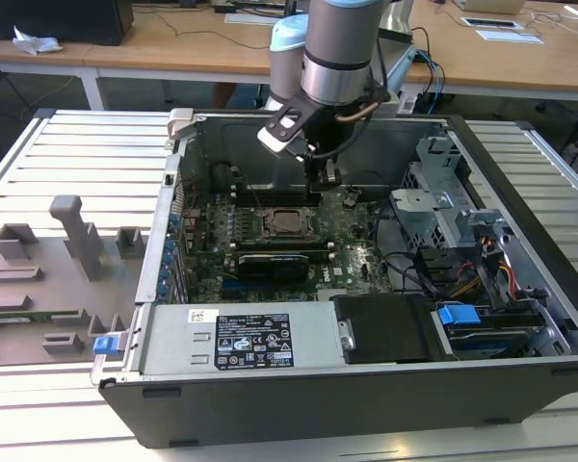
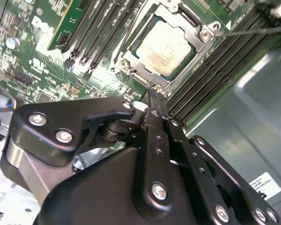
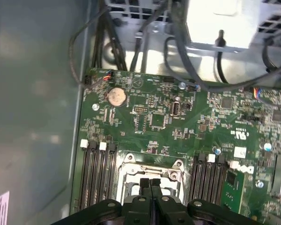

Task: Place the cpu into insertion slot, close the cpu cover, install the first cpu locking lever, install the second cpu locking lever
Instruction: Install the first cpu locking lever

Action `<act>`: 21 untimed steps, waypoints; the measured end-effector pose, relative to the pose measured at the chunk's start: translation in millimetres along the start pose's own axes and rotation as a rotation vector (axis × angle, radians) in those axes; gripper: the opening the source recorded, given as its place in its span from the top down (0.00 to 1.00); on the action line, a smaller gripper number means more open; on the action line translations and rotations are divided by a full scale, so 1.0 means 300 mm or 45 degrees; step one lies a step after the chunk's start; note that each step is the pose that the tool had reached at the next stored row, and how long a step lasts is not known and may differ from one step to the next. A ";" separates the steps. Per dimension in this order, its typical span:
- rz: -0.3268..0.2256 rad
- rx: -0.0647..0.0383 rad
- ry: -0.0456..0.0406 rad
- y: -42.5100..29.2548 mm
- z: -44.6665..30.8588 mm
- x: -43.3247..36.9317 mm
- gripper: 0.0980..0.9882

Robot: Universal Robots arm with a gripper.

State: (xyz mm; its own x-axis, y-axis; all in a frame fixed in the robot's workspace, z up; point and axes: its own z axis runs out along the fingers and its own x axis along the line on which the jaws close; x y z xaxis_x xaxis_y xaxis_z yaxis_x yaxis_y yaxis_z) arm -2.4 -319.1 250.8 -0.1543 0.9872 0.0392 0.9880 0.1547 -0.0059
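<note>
Looking down into the big open computer case (image 1: pixel 270 342), I see the green board (image 1: pixel 358 252) lying on its floor. My gripper (image 2: pixel 152 93) hangs right by the edge of the insertion slot (image 1: pixel 270 217), with its two fingers pressed tight together. The cpu cover (image 2: pixel 200 36) lies flat on the slot. The cpu (image 2: pixel 166 49) sits inside and shows through the cover's hole.
</note>
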 end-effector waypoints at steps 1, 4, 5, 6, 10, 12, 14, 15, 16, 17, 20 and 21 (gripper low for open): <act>-0.024 0.001 0.000 0.000 0.000 0.000 0.99; -0.102 0.004 -0.001 0.000 0.000 0.000 0.99; -0.123 0.005 -0.001 0.000 0.000 0.000 0.99; -0.155 0.006 -0.001 0.000 0.000 0.000 0.99; -0.233 0.009 -0.001 0.000 0.000 0.000 0.99; -0.274 0.011 -0.002 0.000 0.000 0.000 0.99; -0.337 0.013 -0.002 0.000 0.000 0.000 0.99; -0.362 0.014 -0.002 0.000 0.000 0.000 0.99; -0.379 0.015 -0.002 0.000 0.000 0.000 0.99; -0.397 0.016 -0.002 0.000 0.000 0.000 0.99; -0.467 0.018 -0.003 0.000 0.000 0.000 0.99; -0.489 0.019 -0.003 0.000 0.000 0.000 0.99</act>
State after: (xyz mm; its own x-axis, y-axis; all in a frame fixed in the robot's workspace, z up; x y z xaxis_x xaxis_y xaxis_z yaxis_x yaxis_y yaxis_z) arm -2.4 -319.1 250.7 -0.5133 0.8573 0.0393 0.8578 0.5139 -0.0058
